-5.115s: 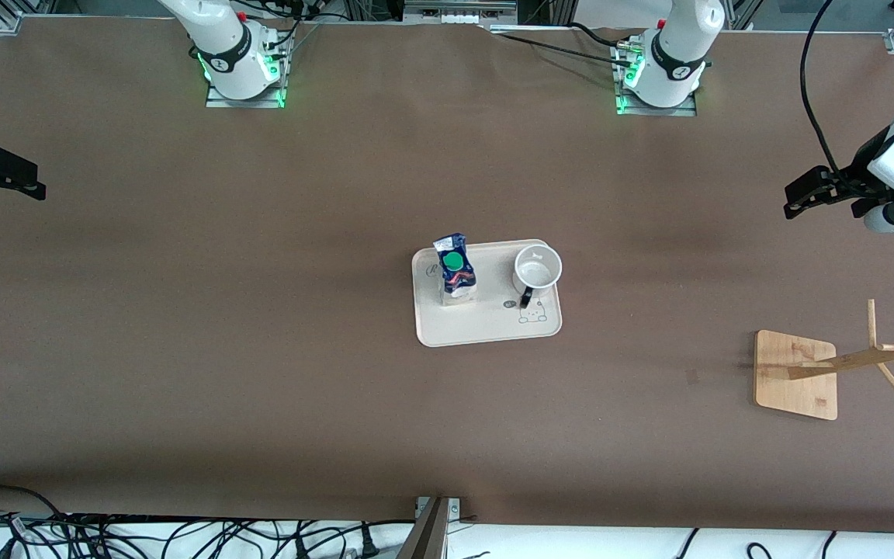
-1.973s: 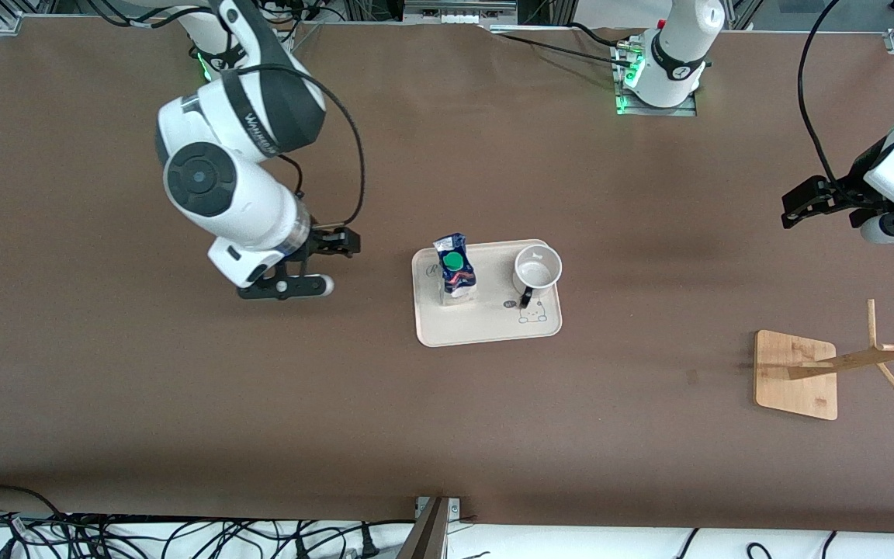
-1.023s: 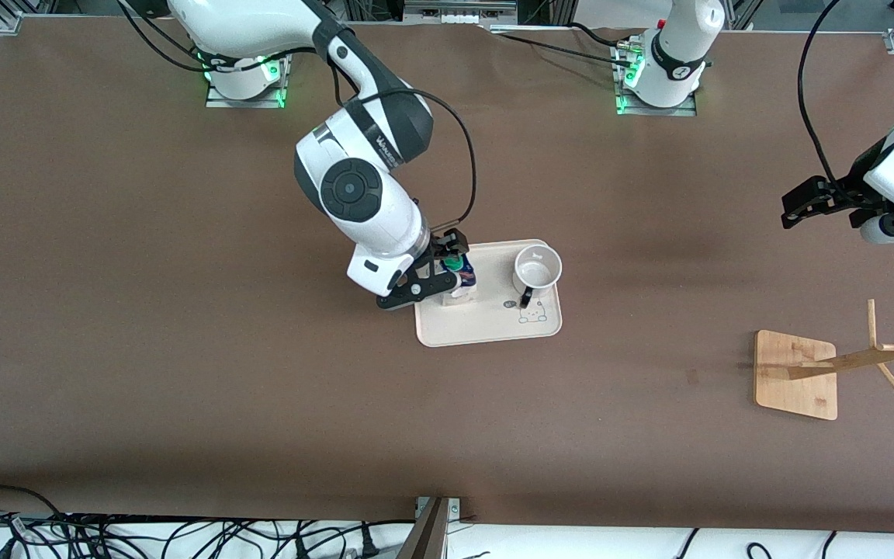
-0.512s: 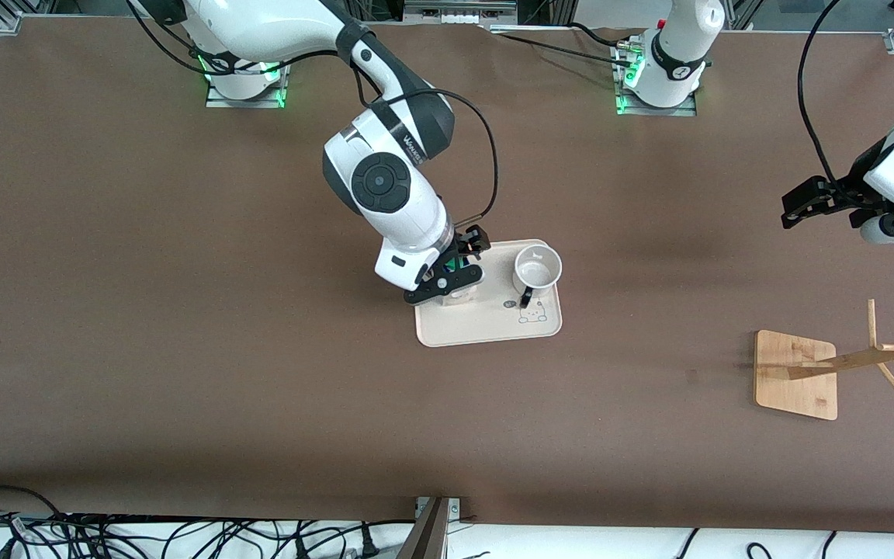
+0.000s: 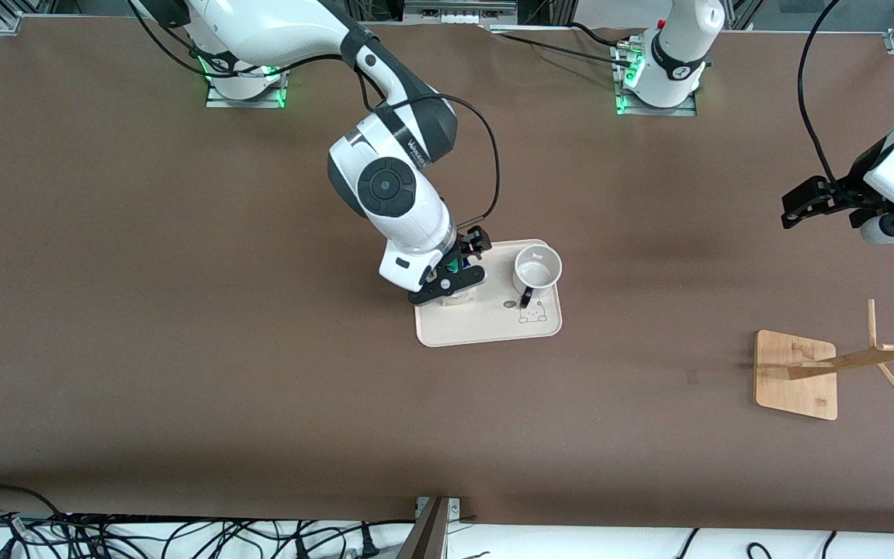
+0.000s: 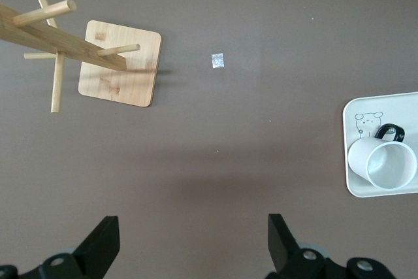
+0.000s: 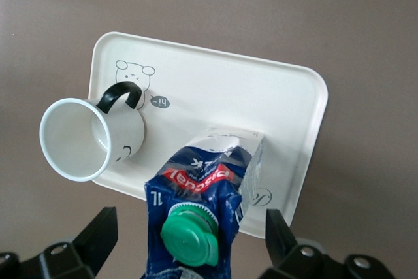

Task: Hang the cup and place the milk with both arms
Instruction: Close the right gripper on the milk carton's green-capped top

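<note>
Rack: a bamboo cup stand with a flat rounded-square base and a slanted post with thin pegs, nearest the front camera, toward the left arm's end of the counter, which is matte brown.

Tray: a cream rounded rectangle with a low rim and a small bear drawing, mid-counter, farther from the camera than the rack.

Cup: a glossy white mug with a thin black loop handle, upright and empty, on the tray's end toward the left arm. The right wrist view shows part of a black printed face on its side, which the front view does not.

Milk: a gable-top carton, dark blue and white with a red band and a round ribbed green cap, upright on the tray's end toward the right arm. In the front view it is mostly hidden by the arm.

Right claw: down at the carton, fingers spread wide on either side of it, gripping nothing; the wrist view shows clear gaps at both fingers.

Left claw: waits above bare counter at the left arm's end, fingers wide apart and empty, as its wrist view confirms.
</note>
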### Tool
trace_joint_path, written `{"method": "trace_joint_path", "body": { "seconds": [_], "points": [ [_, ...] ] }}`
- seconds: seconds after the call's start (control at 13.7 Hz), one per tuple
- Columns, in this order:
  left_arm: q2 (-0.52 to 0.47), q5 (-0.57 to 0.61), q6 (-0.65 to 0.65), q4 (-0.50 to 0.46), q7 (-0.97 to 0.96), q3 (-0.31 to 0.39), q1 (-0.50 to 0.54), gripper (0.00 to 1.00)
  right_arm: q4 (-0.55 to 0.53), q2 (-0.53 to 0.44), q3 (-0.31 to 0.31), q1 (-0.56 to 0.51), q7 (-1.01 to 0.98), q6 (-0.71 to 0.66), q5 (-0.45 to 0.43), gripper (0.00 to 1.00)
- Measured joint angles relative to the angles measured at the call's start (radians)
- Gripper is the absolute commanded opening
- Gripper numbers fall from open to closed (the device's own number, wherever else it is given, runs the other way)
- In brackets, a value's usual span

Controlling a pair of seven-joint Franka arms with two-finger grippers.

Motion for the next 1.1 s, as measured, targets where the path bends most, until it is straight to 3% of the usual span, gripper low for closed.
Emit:
{"method": "trace_joint_path", "body": {
  "seconds": [0.66,0.73,0.88,0.95,1.1],
  "points": [
    [0.0,0.0,0.0,0.0,0.0,0.0,0.0,1.0,-0.001,0.02,-0.004,0.01,-0.002,-0.001,0.0,0.98],
    [0.0,0.0,0.0,0.0,0.0,0.0,0.0,1.0,-0.001,0.023,-0.004,0.01,-0.002,-0.001,0.0,0.91],
    [0.0,0.0,0.0,0.0,0.0,0.0,0.0,1.0,-0.003,0.029,-0.004,0.01,-0.002,-0.001,0.0,0.62],
    [0.0,0.0,0.0,0.0,0.0,0.0,0.0,1.0,-0.003,0.031,-0.004,0.01,-0.002,-0.001,0.0,0.53],
    [0.0,0.0,0.0,0.0,0.0,0.0,0.0,1.0,-0.003,0.033,-0.004,0.01,-0.002,-0.001,0.0,0.5]
  ]
}}
